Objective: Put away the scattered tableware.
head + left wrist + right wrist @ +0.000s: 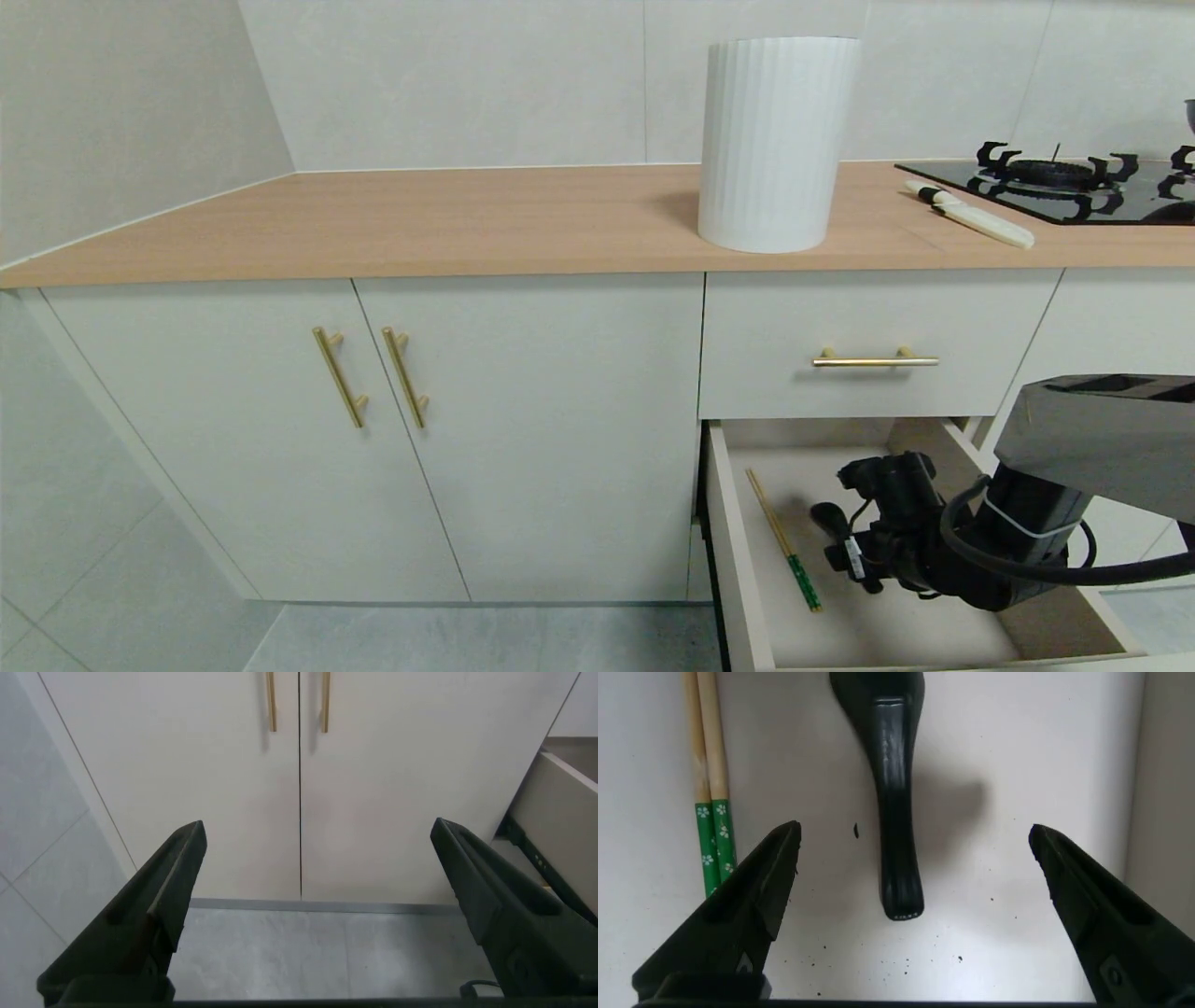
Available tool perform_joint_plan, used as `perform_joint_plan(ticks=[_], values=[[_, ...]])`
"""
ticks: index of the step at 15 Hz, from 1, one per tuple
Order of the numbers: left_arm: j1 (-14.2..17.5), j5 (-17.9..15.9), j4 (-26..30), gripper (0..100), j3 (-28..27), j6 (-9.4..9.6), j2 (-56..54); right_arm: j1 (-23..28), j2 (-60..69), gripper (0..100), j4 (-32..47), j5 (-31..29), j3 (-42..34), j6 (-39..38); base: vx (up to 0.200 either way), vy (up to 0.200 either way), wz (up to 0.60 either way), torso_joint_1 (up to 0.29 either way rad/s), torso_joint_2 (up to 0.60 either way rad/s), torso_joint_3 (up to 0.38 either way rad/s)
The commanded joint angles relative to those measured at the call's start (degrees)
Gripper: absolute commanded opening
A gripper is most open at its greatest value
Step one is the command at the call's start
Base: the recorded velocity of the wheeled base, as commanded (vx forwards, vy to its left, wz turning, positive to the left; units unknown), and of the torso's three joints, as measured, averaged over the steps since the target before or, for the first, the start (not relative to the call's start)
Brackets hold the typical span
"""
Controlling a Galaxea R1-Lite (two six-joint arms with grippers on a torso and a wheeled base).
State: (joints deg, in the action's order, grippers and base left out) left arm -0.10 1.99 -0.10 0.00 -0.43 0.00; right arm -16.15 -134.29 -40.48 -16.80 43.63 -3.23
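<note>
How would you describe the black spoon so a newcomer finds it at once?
Look under the wooden counter to the open drawer at the lower right. On its floor lie pale green-tipped chopsticks and, beside them, the black spoon: the only dark utensil.

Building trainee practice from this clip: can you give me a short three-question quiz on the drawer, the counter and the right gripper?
1. True or false: the right gripper is shut on the black spoon.
2. What lies beside the spoon in the open drawer? A) a fork B) chopsticks C) a plate
3. Fill in: the white knife lies on the counter next to the ____.
Key: 1 false, its jaws stand open over the spoon; 2 B; 3 stove.
</note>
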Motion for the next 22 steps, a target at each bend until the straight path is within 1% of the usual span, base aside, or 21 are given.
perform_joint_plan(ticks=[1,6,9,10,11,12,15,16,17,18,21,22], values=[[0.01,0.03,0.01,100,0.0,-0.01,0.09,-0.02,0.43,100,-0.03,0.01,-0.04,-0.02,0.0,0.0,0.0,0.0,0.0,0.0],[0.01,0.03,0.01,100,0.0,-0.01,0.09,-0.02,5.0,100,0.06,-0.87,-0.92,0.15,0.0,0.0,0.0,0.0,0.0,0.0],[0.01,0.03,0.01,100,0.0,-0.01,0.09,0.16,12.39,100,1.46,-0.6,-3.02,1.03,0.0,0.0,0.0,0.0,0.0,0.0],[0.01,0.03,0.01,100,0.0,-0.01,0.09,0.42,15.9,100,3.31,-0.25,-3.73,1.47,0.0,0.0,0.0,0.0,0.0,0.0],[0.01,0.03,0.01,100,0.0,-0.01,0.09,0.42,16.34,100,3.66,-0.16,-3.82,1.56,0.0,0.0,0.0,0.0,0.0,0.0],[0.01,0.03,-0.08,100,0.0,-0.01,0.09,0.42,22.32,100,9.02,0.71,-3.73,1.74,0.0,0.0,0.0,0.0,0.0,0.0],[0.01,0.03,0.01,100,0.0,-0.01,0.09,0.42,31.28,100,19.65,5.11,-3.38,1.91,0.0,0.0,0.0,0.0,0.0,0.0],[0.01,0.03,-0.08,100,0.0,-0.01,0.09,0.33,35.15,100,24.84,8.01,-3.2,2.88,0.0,0.0,0.0,0.0,0.0,0.0],[0.01,0.03,0.01,100,0.0,-0.01,0.09,0.24,37.26,100,27.92,9.42,-3.02,4.11,0.0,0.0,0.0,0.0,0.0,0.0],[0.01,0.03,0.01,100,0.0,-0.01,0.09,-0.11,39.98,100,33.19,10.73,-2.85,5.52,0.0,0.0,0.0,0.0,0.0,0.0],[0.01,0.03,0.01,100,0.0,-0.01,0.09,-0.63,42.09,100,39.61,10.73,-1.62,6.83,0.0,0.0,0.0,0.0,0.0,0.0],[0.01,0.03,0.01,100,0.0,0.08,0.09,-0.63,42.18,100,39.78,10.65,-1.71,6.83,0.0,0.0,0.0,0.0,0.0,0.0]])
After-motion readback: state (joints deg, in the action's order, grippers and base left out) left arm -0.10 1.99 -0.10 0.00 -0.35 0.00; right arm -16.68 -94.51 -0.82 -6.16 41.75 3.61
